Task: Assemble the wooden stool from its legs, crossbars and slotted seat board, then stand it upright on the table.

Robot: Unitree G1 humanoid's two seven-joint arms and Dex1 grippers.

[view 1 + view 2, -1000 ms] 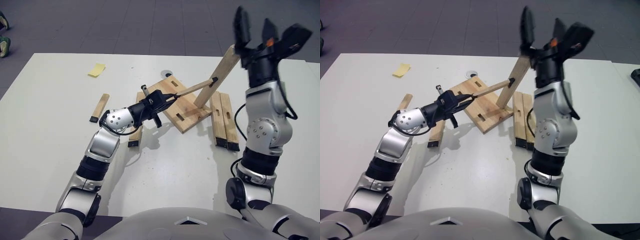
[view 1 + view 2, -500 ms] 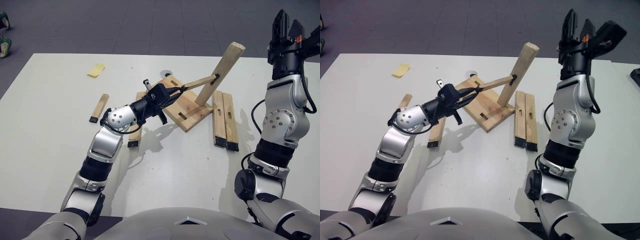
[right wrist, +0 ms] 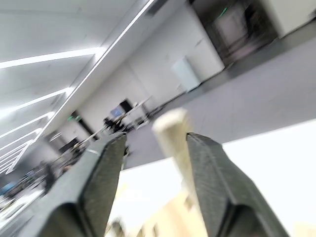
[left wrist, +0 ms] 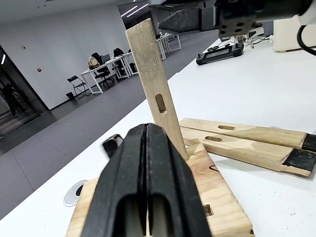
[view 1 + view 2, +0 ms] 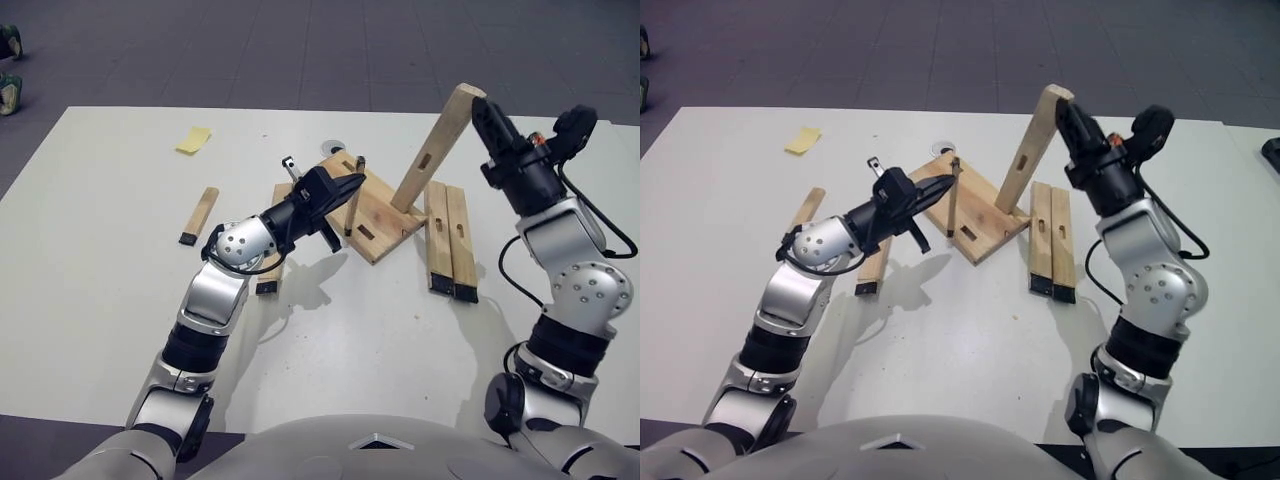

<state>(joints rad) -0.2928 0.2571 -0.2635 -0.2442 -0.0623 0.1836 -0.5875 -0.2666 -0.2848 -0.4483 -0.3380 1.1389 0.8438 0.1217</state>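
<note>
Table: white surface; every part is on or over it.
Note: yellow, far left, well apart from the work.
Loose bar: short and dark-capped, lying flat to the left of the left arm; not yet fitted.
Left gripper: fingers pressed together on the crossbar, over the left part of the seat board.
Crossbar: thin, dark-tipped, held near upright. Its lower end is over the board, but contact cannot be made out. It sits in no slot.
Seat board: mid-table, slotted face up.
Leg: foot set at the board's right corner, leaning up and to the right. Its side mortise is empty.
Right gripper: fingers spread, both just to the right of the leg's top end; no clamp visible.
Flat legs: two, side by side, just right of the board, dark caps toward the robot.
Handling (judged): the parts are probably light, stiff, dry wood. They look sturdy, yet smooth enough to swivel in a two-finger pinch. The crossbar is best held close to the end being inserted, so it cannot pivot. The leg is best held just above its mortise, since a pull at the tip would lever the shallow joint and lift the board.
Stage (judged): early, with one leg seated and the crossbar due next in the mortise.
</note>
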